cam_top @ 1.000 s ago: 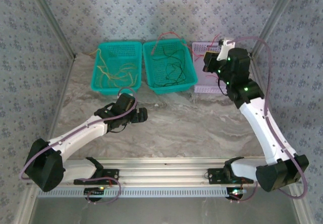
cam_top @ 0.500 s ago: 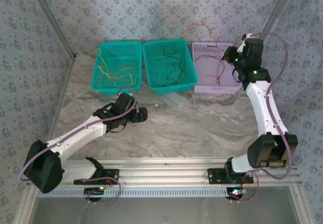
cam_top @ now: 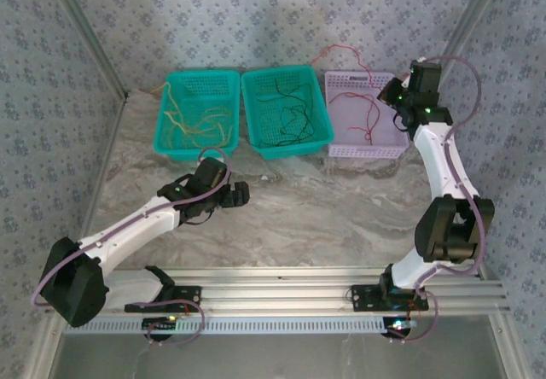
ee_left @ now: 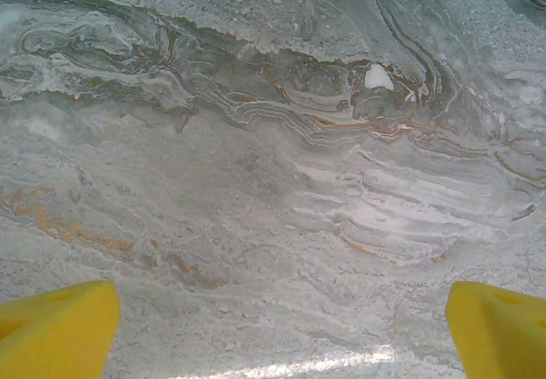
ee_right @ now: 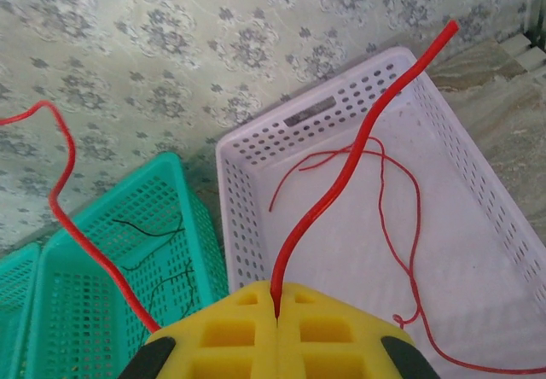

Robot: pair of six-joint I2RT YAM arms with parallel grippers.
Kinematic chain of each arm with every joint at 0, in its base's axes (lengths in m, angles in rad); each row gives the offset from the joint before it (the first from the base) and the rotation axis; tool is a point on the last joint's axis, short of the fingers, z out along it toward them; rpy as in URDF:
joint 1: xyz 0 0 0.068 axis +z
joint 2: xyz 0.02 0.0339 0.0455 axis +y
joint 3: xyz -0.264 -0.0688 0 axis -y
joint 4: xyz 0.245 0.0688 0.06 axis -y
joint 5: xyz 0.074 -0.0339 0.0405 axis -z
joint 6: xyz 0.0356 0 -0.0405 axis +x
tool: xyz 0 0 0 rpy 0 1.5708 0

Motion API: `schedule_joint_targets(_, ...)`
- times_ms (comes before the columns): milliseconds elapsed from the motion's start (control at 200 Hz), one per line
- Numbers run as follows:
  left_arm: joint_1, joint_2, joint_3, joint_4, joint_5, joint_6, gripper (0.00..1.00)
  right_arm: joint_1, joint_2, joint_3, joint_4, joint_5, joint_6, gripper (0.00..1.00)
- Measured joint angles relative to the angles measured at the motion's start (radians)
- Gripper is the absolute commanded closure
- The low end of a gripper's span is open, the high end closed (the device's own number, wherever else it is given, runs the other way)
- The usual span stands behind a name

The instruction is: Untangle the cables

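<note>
Right gripper [ee_right: 277,298], clenched on a red cable [ee_right: 290,251] (held above the lilac basket [ee_right: 239,200], where more red strands [ee_right: 417,225] lie); left gripper [ee_left: 281,328], spread wide and empty over the marble worktop [ee_left: 256,183]. Yellow cables [cam_top: 196,121] and black cables [cam_top: 286,123] lie in separate teal baskets [cam_top: 201,74].

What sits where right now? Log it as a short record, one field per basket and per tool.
left basket: teal, yellow cables inside
middle basket: teal, black cables inside
right basket: lilac, red cables inside
left tool: open, empty, over bare table
right tool: shut on a red cable, at the right basket's right end
</note>
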Motion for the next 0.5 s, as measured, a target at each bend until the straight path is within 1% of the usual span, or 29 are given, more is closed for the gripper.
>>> schedule_joint_targets(500, 0.000, 0.008, 0.000, 0.008, 0.000, 0.000, 0.02, -0.029, 0.153, 0.073, -0.014, 0.030, 0.007, 1.00)
